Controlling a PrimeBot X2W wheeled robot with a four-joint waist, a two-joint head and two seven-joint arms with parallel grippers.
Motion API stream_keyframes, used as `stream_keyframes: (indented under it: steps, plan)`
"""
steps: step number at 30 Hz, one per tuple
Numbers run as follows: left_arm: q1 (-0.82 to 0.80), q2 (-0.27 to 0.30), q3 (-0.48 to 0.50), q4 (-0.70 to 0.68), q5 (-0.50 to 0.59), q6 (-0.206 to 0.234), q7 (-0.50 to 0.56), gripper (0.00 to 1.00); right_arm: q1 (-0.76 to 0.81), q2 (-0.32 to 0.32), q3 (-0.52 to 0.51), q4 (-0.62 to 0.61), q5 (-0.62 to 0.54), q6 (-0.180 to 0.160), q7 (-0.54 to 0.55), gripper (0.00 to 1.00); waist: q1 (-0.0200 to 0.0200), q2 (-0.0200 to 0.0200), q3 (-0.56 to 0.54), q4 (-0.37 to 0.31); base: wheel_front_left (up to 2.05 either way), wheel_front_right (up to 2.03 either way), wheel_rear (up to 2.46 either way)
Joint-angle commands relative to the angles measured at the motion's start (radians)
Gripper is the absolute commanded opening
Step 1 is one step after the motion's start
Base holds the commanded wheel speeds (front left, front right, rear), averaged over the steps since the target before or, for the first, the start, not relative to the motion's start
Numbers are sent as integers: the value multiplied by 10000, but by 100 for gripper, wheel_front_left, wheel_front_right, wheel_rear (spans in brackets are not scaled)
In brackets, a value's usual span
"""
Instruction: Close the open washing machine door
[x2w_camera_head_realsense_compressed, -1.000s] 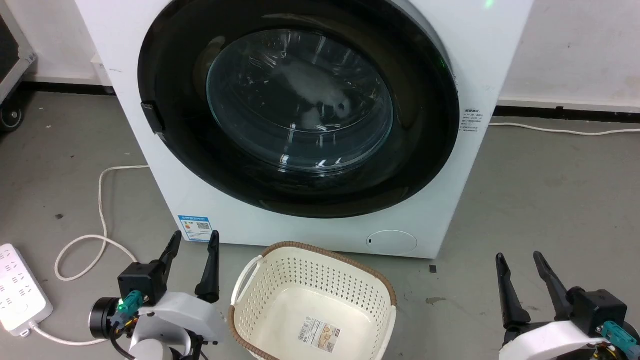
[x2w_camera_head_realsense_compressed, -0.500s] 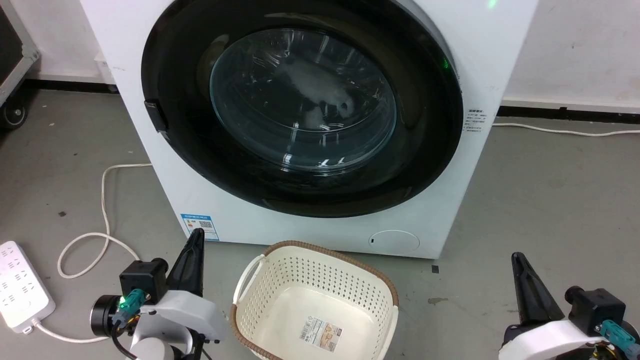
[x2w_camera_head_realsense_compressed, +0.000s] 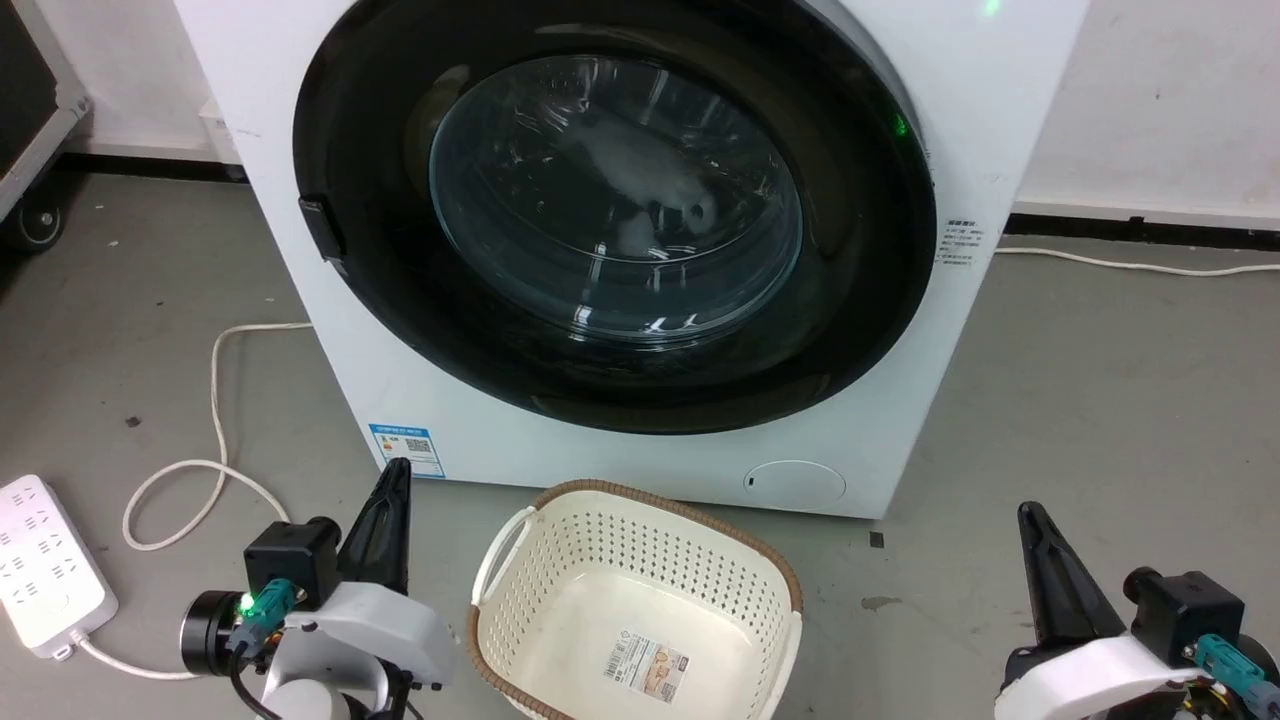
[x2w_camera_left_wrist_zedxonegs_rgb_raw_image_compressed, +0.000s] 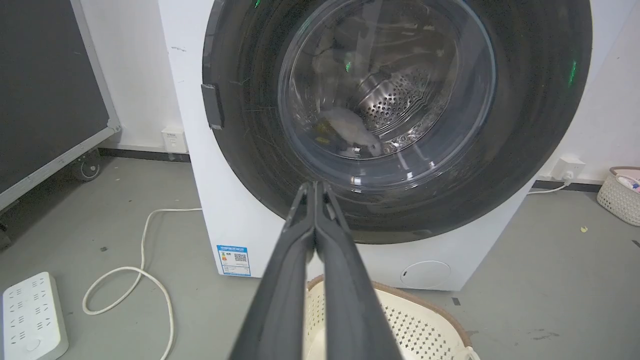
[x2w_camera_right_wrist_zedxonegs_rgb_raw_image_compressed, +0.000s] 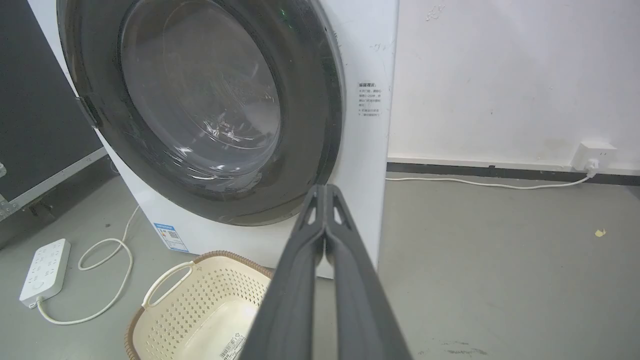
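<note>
Since a second ago both pairs of fingers have come together: the left gripper (x2w_camera_head_realsense_compressed: 396, 480) and the right gripper (x2w_camera_head_realsense_compressed: 1032, 520) now have their jaws pressed tight, holding nothing. Ahead of and above the jaws, well apart, the washing machine door (x2w_camera_head_realsense_compressed: 615, 195) lies closed against the washing machine (x2w_camera_head_realsense_compressed: 600, 460). Between the two grippers stands a cream basket (x2w_camera_head_realsense_compressed: 640, 545).

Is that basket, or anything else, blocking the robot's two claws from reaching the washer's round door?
Nothing visible blocks them. The cream basket stands on the floor below the washing machine door, between the left gripper and the right gripper, and looks too low to cross either one's way up. The door itself already looks shut.
</note>
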Motion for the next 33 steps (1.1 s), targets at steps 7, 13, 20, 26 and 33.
stream_keyframes:
  steps: [7, 13, 20, 26, 33]
  plan:
    - [270, -93, 87, -264, 247, 93, 154, 0, 21, -4, 51, -170, -159, 2, 144, 0, 0, 0, 7, 54, 0, 0, 0]
    - [356, -136, 127, -422, 365, 119, 255, 0, 25, -5, 74, -247, -227, 2, 237, 0, 0, 0, 12, 98, 0, 0, 0]
    - [456, -186, 173, -607, 504, 150, 374, 0, 30, -6, 102, -336, -306, 3, 346, 0, 0, 0, 19, 150, 0, 0, 0]
    - [570, -244, 226, -818, 663, 186, 509, 0, 36, -7, 134, -439, -397, 3, 470, 0, 0, 0, 26, 209, 0, 0, 0]
    - [656, -287, 266, -975, 781, 212, 610, 0, 40, -7, 158, -515, -465, 4, 562, 0, 0, 0, 32, 253, 0, 0, 0]
